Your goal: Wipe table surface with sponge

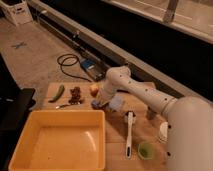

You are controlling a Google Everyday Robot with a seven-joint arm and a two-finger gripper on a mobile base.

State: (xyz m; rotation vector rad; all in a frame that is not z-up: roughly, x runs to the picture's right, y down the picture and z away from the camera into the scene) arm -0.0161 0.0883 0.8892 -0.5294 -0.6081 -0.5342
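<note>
My gripper [101,100] hangs from the white arm over the middle of the table surface [116,150], a light wooden plank top. It is a little above the tabletop and shut, close by the sponge [96,104], a small blue-grey block that shows just left of and below the fingertips and rests on the wood. A larger flat grey-blue sheet [116,103] lies right beside the gripper on its right.
A big yellow tub [57,142] fills the table's front left. Behind it lie a green pepper [59,92], a dark brown cluster [76,94] and an orange-red fruit [94,90]. A white brush [129,131], a small green cup [145,150] and a white cup [162,132] sit to the right.
</note>
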